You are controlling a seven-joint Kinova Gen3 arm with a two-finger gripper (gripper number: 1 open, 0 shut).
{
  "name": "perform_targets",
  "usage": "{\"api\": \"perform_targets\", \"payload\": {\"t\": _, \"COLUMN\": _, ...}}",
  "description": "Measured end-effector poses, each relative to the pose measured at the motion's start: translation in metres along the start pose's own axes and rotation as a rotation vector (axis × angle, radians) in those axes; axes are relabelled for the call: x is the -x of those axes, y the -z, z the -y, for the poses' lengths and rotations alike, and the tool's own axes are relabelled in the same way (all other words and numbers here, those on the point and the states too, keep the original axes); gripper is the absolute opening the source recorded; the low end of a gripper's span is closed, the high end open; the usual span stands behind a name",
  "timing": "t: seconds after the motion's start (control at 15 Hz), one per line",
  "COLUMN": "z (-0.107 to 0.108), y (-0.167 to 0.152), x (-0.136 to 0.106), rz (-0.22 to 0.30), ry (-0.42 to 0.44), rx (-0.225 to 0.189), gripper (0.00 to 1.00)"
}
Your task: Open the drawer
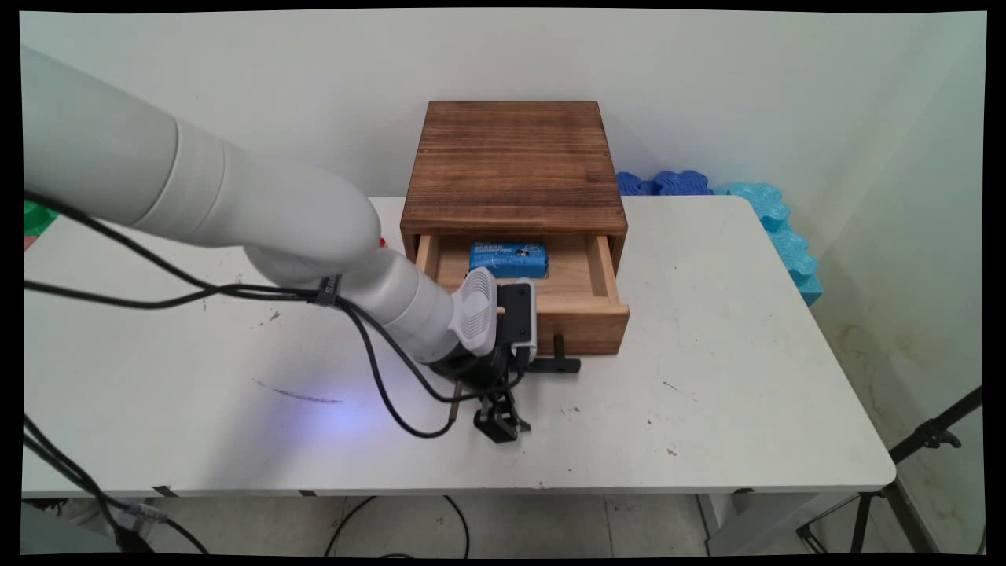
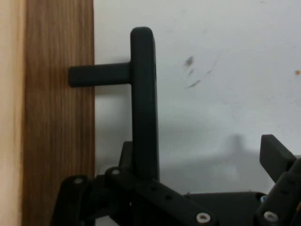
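A dark wooden box (image 1: 512, 161) stands at the back of the white table (image 1: 707, 409) with its drawer (image 1: 585, 314) pulled out. A blue packet (image 1: 508, 259) lies inside the drawer. The drawer's black bar handle (image 1: 559, 364) juts from its front. My gripper (image 1: 500, 424) points down at the table just in front of the drawer, left of the handle's visible end, and it is open and holds nothing. In the hand view the handle (image 2: 143, 103) runs upright beside the wooden drawer front (image 2: 56, 122), close to the left finger of the gripper (image 2: 202, 162); the right finger (image 2: 276, 157) stands far from it.
Blue foam pieces (image 1: 778, 228) lie along the table's back right edge. Black cables (image 1: 236, 292) hang from the arm over the table's left half. A black stand leg (image 1: 927, 436) sits off the table's right end. Something green and red (image 1: 35, 220) shows at the far left.
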Motion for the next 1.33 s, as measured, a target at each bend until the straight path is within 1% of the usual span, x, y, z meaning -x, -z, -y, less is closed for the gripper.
{"api": "perform_targets", "payload": {"t": 0.33, "z": -0.027, "y": 0.009, "x": -0.002, "rz": 0.0, "ry": 0.009, "rx": 0.011, "gripper": 1.0}}
{"api": "perform_targets", "payload": {"t": 0.6, "z": -0.044, "y": 0.016, "x": 0.0, "rz": 0.002, "ry": 0.012, "rx": 0.023, "gripper": 1.0}}
{"api": "perform_targets", "payload": {"t": 1.0, "z": -0.069, "y": 0.023, "x": 0.0, "rz": 0.002, "ry": 0.022, "rx": 0.048, "gripper": 1.0}}
{"api": "perform_targets", "payload": {"t": 1.33, "z": -0.084, "y": 0.028, "x": -0.001, "rz": -0.004, "ry": 0.022, "rx": 0.064, "gripper": 1.0}}
